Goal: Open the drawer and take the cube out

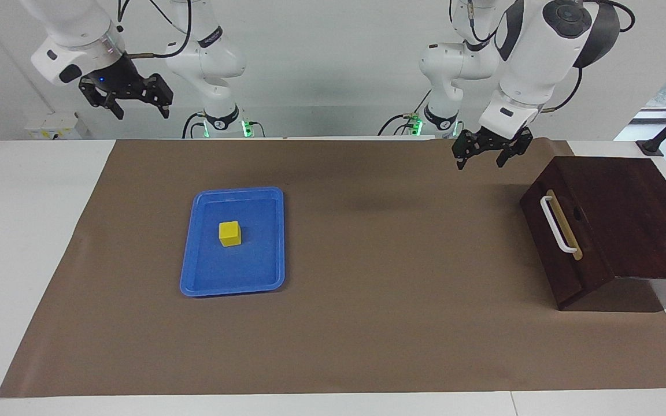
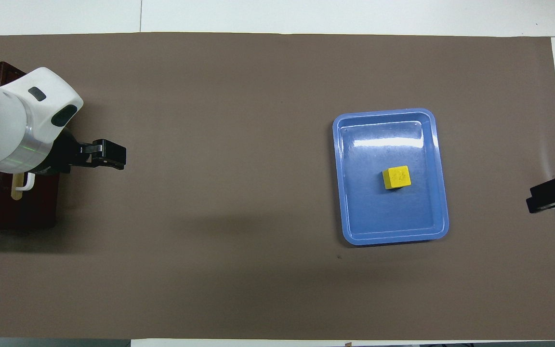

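One cube (image 1: 229,233) is sitting in the blue tray (image 1: 269,254), apparently delivered; the drawer (image 1: 564,245) is standing shut. Both grippers, left (image 1: 481,155) over the mat near the drawer and right (image 1: 136,103) raised high, are hanging open and empty.

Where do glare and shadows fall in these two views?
Overhead view: a white streak of glare lies across the blue tray floor at the end farther from the robots than the yellow cube; a broad soft shadow darkens the brown mat. Facing view: the wooden box casts a soft shadow on the mat beside it, and a faint one lies on the mat below the left gripper.
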{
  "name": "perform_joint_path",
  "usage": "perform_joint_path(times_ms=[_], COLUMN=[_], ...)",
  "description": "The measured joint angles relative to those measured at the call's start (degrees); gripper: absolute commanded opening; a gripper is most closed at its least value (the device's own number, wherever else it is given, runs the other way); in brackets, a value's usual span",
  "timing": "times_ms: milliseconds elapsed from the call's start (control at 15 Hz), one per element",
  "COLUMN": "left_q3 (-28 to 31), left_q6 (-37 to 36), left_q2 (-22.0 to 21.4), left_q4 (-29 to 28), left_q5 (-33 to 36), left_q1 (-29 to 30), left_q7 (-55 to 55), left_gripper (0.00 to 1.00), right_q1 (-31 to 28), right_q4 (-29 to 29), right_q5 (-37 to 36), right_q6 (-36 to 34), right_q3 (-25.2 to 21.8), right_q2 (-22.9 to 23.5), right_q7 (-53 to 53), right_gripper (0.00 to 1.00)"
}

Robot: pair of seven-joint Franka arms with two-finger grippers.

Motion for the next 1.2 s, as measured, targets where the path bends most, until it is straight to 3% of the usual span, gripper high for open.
perform_joint_path(times_ms=[133, 533, 1200], left_q3=[0.0, 0.0, 0.1], left_q6=[0.0, 0.0, 0.0], left_q2=[0.0, 0.0, 0.0], left_q4=[0.0, 0.0, 0.0], left_q5=[0.0, 0.0, 0.0], left_q1=[0.0, 0.0, 1.6], left_q7=[0.0, 0.0, 0.0], left_gripper=[1.0, 1.0, 1.0], right_q1=[0.0, -1.7, -2.8], right_q4=[-0.9, -5.5, -5.7], right_q5=[-0.9, -0.9, 1.7], right_q6=[0.3, 12.8, 15.2], right_q3=[1.7, 1.5, 1.2], right_q2=[-0.8, 0.8, 3.0], right_q7=[0.0, 0.5, 2.7], right_gripper=[1.0, 1.0, 1.0])
